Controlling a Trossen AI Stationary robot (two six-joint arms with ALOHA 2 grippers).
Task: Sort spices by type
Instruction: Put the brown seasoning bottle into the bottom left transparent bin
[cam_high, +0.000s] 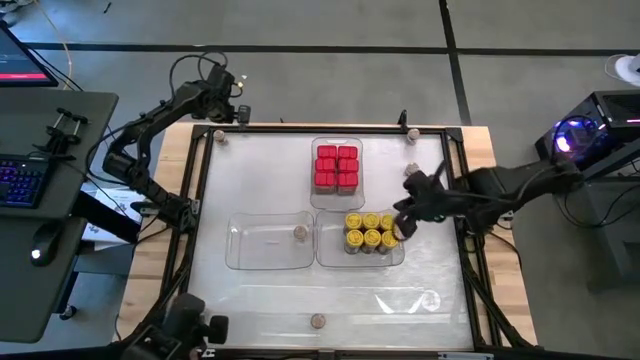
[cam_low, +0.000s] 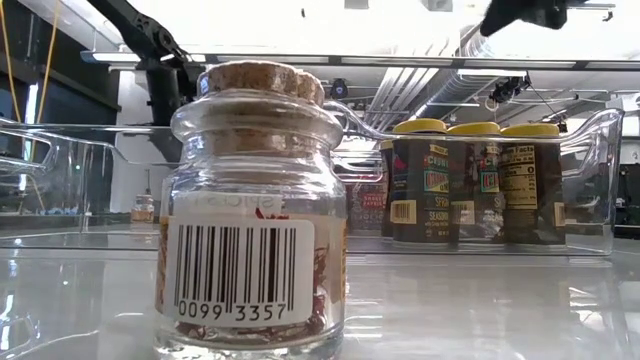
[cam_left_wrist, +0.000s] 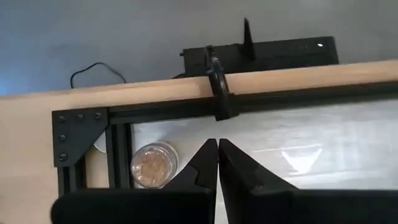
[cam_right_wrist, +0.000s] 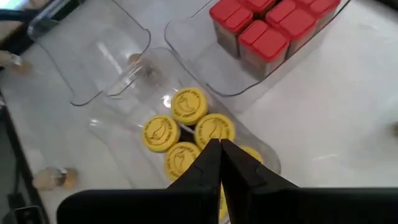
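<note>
Several red boxy spice containers (cam_high: 337, 167) stand in the far clear tray, also seen in the right wrist view (cam_right_wrist: 267, 31). Several yellow-lidded jars (cam_high: 368, 231) stand in the right tray (cam_right_wrist: 186, 106). One cork-topped tan jar (cam_high: 300, 232) stands in the left tray (cam_high: 250, 262). Other tan jars stand on the table at the far left corner (cam_high: 220, 137), the far right (cam_high: 412, 137) and the near middle (cam_high: 318, 321). My right gripper (cam_right_wrist: 219, 146) is shut and hangs above the yellow lids, touching nothing. My left gripper (cam_left_wrist: 217, 146) is shut above the far left corner, near a tan jar (cam_left_wrist: 153, 165).
The table has a black frame rail (cam_left_wrist: 118, 155) around a white top. The near tan jar fills the low view (cam_low: 255, 210), with the yellow-lidded jars (cam_low: 470, 185) behind it in their tray. A desk with a keyboard (cam_high: 20, 185) stands to the left.
</note>
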